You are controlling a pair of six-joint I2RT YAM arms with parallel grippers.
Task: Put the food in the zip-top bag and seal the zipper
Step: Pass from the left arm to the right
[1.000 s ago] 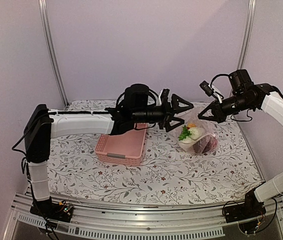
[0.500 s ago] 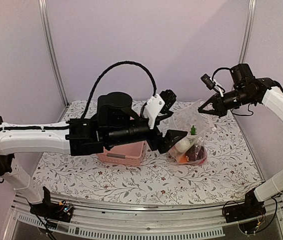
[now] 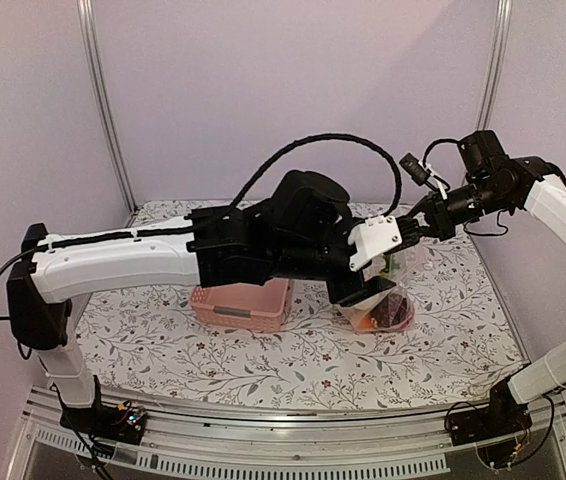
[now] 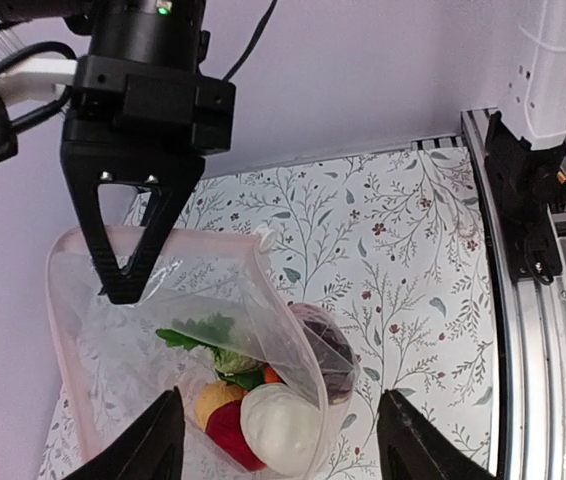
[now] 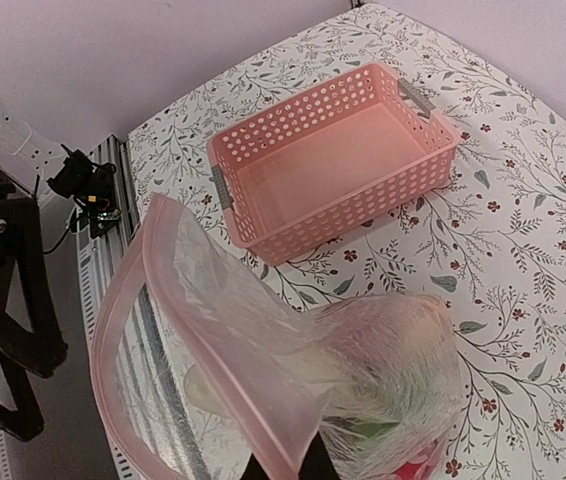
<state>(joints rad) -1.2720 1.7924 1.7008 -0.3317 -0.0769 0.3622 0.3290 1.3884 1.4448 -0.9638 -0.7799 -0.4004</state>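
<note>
- We see the bag (image 4: pixel 113 380) hanging upright by one stretch of its rim. Its bottom rests on the floral table (image 3: pixel 263 360), near the right end of the basket (image 5: pixel 333 160).
- Heaped at the bottom of the bag lies the food (image 4: pixel 281 428): white, maroon, red and yellow-orange pieces, topped with green leaves.
- The zipper (image 5: pixel 103 330) is unsealed. Its pink strip loops wide and the bag's mouth gapes open.
- The right gripper (image 4: pixel 121 292) has its fingers pinched together on the bag's rim at the pink strip, holding the upper edge aloft.
- The left gripper (image 4: pixel 279 395) is spread wide with nothing in its grasp. In its wrist view the fingers stand to either side of the bag's food-filled bottom, and we cannot tell whether they touch the plastic.
- The basket sits flat on the table, well apart from both grippers, with its whole pink floor showing in the right wrist view.
</note>
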